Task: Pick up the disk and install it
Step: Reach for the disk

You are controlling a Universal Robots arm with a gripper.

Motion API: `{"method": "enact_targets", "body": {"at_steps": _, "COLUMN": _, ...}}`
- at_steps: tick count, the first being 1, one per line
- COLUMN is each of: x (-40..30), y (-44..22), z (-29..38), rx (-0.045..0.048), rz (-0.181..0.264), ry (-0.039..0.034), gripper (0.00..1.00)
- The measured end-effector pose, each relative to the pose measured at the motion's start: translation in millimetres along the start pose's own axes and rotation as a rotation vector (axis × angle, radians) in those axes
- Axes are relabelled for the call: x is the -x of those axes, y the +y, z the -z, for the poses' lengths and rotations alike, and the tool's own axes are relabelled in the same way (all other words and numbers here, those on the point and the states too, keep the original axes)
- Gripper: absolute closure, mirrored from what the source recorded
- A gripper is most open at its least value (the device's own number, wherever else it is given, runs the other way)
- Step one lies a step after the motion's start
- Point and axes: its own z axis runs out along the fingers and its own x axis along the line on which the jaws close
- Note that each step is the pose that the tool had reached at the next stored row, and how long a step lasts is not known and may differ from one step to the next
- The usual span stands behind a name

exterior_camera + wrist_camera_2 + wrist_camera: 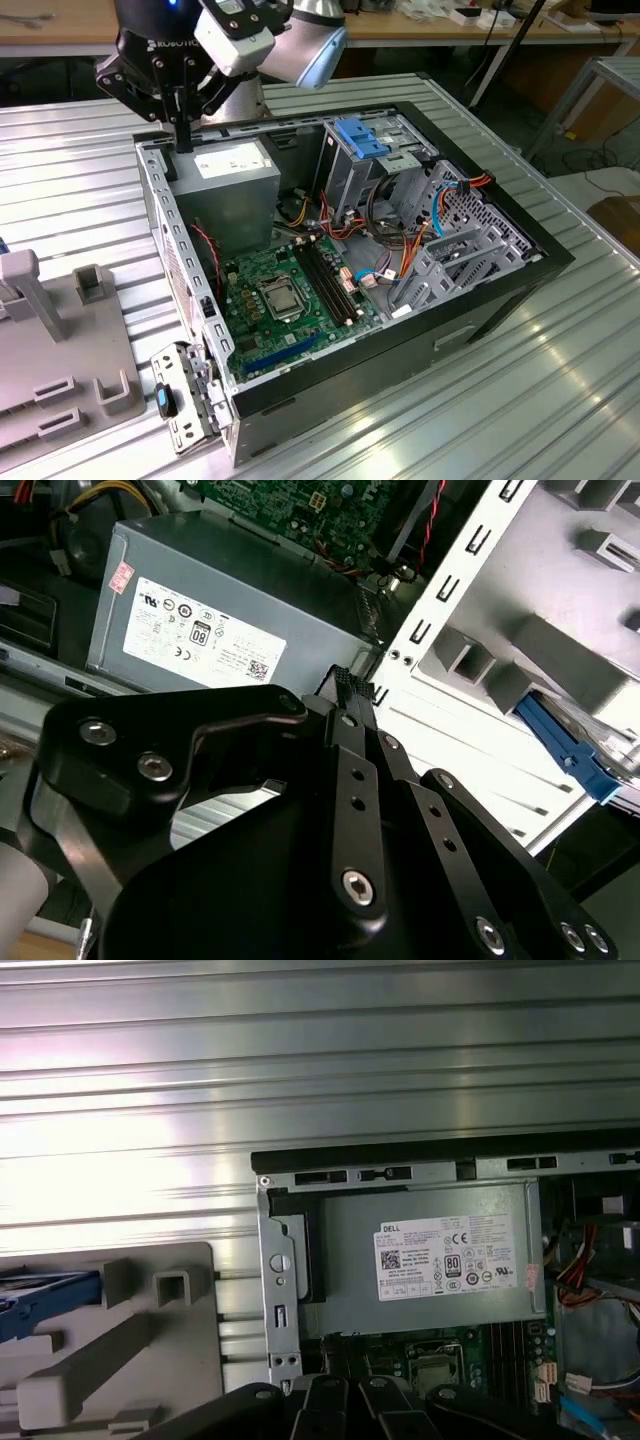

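The disk [566, 743] lies on the grey fixture [560, 590] outside the computer case; its blue carrier end [45, 1295] shows in both wrist views. My gripper [184, 140] hangs over the case's corner at the exterior view's left, just above the edge of the grey power supply [236, 168]. Its black fingers [350, 705] stand pressed together with nothing between them. In the first wrist view the gripper [348, 1388] sits over the case wall, apart from the disk.
The open computer case [500, 290] holds a green motherboard [285, 295], loose cables and a metal drive cage [352, 170] topped by a blue bracket [362, 138]. The grey fixture [70, 350] with posts stands at the exterior view's left on the ribbed metal table [560, 400].
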Motion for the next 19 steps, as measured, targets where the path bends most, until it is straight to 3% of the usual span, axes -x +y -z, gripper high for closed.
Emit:
{"method": "enact_targets", "body": {"at_steps": 9, "x": -15.6, "y": -1.1, "z": 0.3, "rx": 0.0000, "rz": 0.000, "ry": 0.0009, "gripper": 0.89}}
{"method": "enact_targets", "body": {"at_steps": 19, "x": -40.6, "y": -2.9, "z": 0.9, "rx": -0.0001, "rz": 0.000, "ry": 0.0016, "gripper": 0.89}}
